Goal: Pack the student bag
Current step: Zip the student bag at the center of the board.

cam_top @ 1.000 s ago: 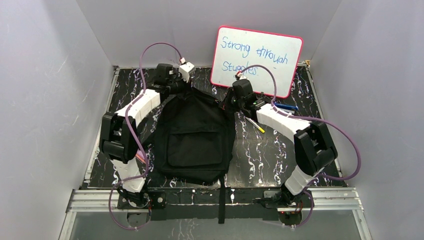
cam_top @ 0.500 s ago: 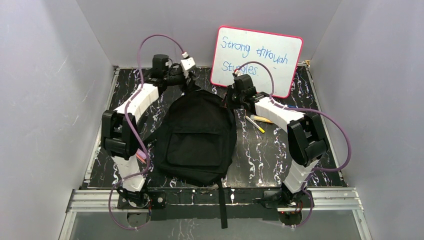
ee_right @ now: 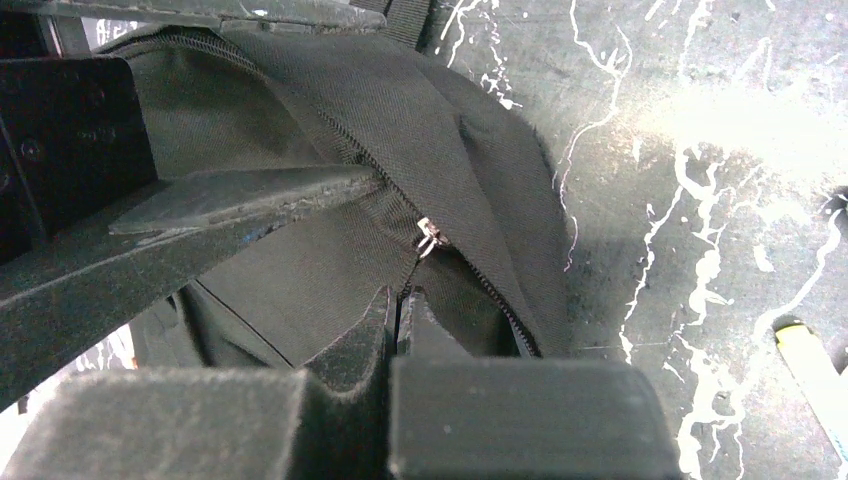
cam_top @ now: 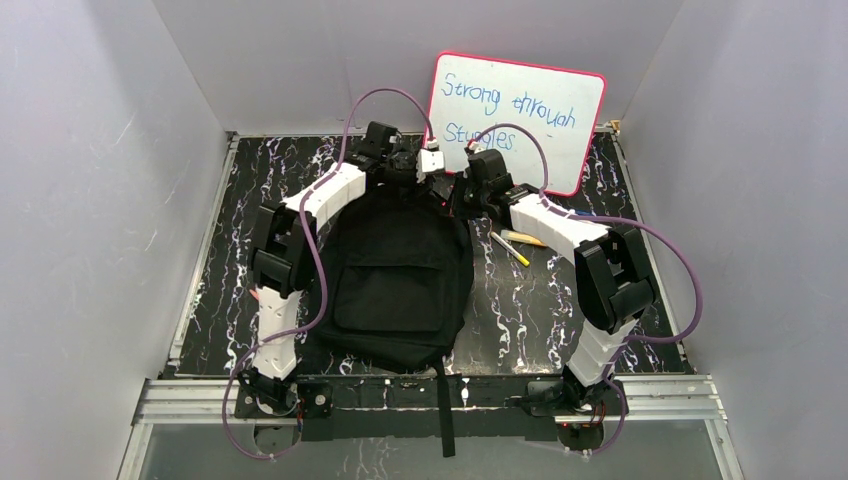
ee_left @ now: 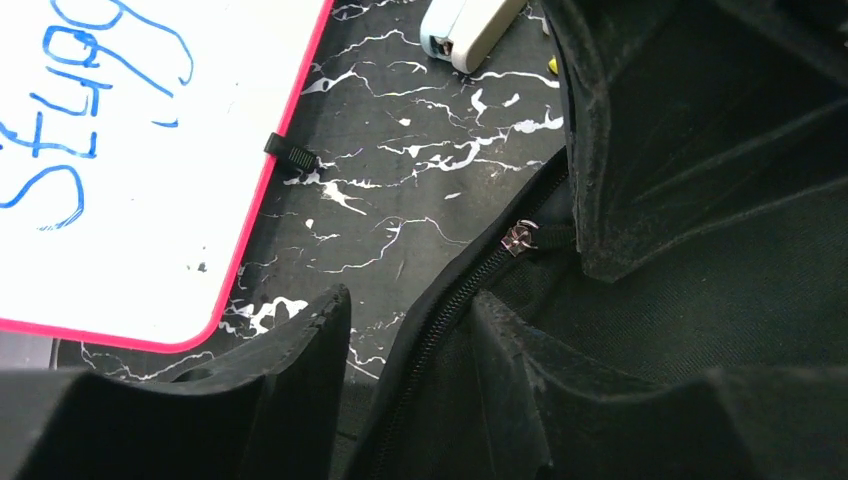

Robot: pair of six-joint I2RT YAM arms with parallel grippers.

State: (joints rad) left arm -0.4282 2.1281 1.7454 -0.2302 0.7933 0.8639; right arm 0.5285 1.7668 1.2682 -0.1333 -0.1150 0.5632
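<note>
The student bag (cam_top: 395, 275), a black backpack, lies flat in the middle of the table with its front pocket up and its top towards the whiteboard. My right gripper (cam_top: 462, 197) is at the bag's top right corner. In the right wrist view it (ee_right: 400, 300) is shut on the thin black cord of a metal zip pull (ee_right: 428, 238). My left gripper (cam_top: 408, 172) is at the top of the bag, next to the right one. In the left wrist view it (ee_left: 410, 335) is open, with the bag's zip edge (ee_left: 455, 300) running between the jaws.
A pink-framed whiteboard (cam_top: 515, 120) leans on the back wall; it also shows in the left wrist view (ee_left: 130, 150). A yellow pen (cam_top: 510, 250) and another marker (cam_top: 527, 238) lie right of the bag. A white and blue stapler (ee_left: 470, 25) lies near the board.
My left arm has swung right from the bag's back left corner to its top, beside the right gripper. The bag's top has flattened out. The right arm has hardly moved.
</note>
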